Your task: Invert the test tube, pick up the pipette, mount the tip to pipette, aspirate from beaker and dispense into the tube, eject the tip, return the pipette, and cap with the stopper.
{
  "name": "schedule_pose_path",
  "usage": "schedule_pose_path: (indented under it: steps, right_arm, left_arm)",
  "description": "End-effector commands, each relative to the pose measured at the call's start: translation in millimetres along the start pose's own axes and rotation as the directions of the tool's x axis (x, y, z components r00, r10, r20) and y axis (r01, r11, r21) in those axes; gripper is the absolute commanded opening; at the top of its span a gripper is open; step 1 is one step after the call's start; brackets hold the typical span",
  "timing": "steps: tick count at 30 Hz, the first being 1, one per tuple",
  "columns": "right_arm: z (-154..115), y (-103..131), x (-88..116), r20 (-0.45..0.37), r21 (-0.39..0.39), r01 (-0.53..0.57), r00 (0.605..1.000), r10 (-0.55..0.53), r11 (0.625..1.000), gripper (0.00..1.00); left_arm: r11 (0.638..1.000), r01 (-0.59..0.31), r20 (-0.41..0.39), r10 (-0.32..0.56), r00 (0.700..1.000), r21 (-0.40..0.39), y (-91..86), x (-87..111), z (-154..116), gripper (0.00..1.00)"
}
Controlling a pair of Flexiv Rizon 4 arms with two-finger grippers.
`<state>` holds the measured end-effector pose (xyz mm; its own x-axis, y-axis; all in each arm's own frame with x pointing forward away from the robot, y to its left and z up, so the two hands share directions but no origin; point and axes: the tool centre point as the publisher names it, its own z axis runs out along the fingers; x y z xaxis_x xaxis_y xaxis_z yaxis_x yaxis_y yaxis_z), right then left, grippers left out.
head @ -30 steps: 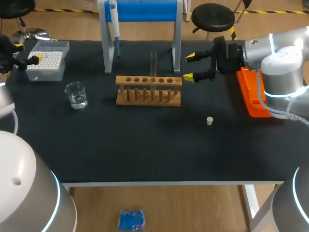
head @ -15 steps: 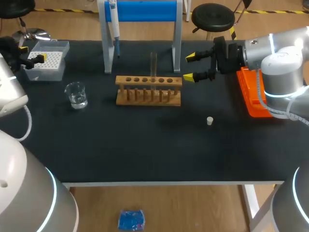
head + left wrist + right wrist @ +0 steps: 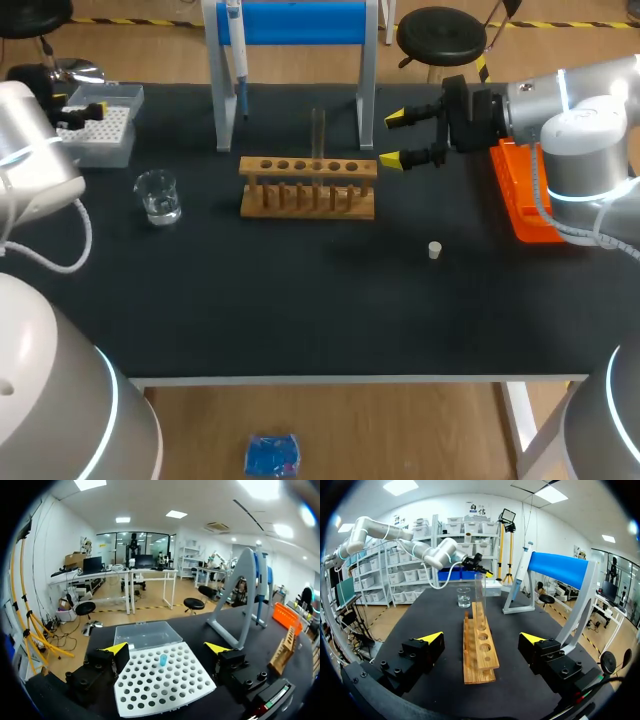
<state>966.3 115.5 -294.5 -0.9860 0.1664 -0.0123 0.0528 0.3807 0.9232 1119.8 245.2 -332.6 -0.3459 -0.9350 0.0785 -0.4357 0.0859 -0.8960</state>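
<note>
Right now both grippers are released, holding nothing. Left gripper (image 3: 165, 650) has its fingers spread wide over the white tip box (image 3: 160, 685), and the box sits between and just under the yellow tips. Can't tell if the fingers touch its sides. One blue tip (image 3: 163, 659) stands in the box near the middle, just ahead of the fingertips. The clear lid (image 3: 147, 634) lies open at the box's far side. Pipette (image 3: 260, 587) hangs on the stand (image 3: 235, 605), ahead and off to the right-finger side.

Right gripper (image 3: 481, 638) is spread open too, level above the table. The wooden rack (image 3: 480, 647) runs lengthwise straight ahead between its fingers, not touched. Test tube (image 3: 480, 592) stands upright in a far hole of the rack, mouth up. Beaker (image 3: 463, 597) with clear liquid sits beyond the rack's far end. Stopper (image 3: 434, 250) lies on the table (image 3: 300, 300) off to the side of the right gripper, well apart. Orange tray (image 3: 520, 200) sits under the right arm, behind the gripper.
</note>
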Motion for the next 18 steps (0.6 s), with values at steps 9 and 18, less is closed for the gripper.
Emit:
schedule_pose_path:
  steps: [9,18]
  right_arm:
    - [-0.5,-0.4,0.5,0.002,-0.001,0.001,1.0,-0.001,1.0,1.0]
    - [-0.5,-0.4,0.5,0.002,-0.001,0.001,1.0,-0.001,1.0,1.0]
  left_arm:
    - [0.999,0.03,0.026,-0.03,0.999,-0.033,3.2,-8.5,13.8,0.71]
    - [0.998,0.044,0.038,-0.043,0.998,-0.048,4.6,-9.6,22.1,0.65]
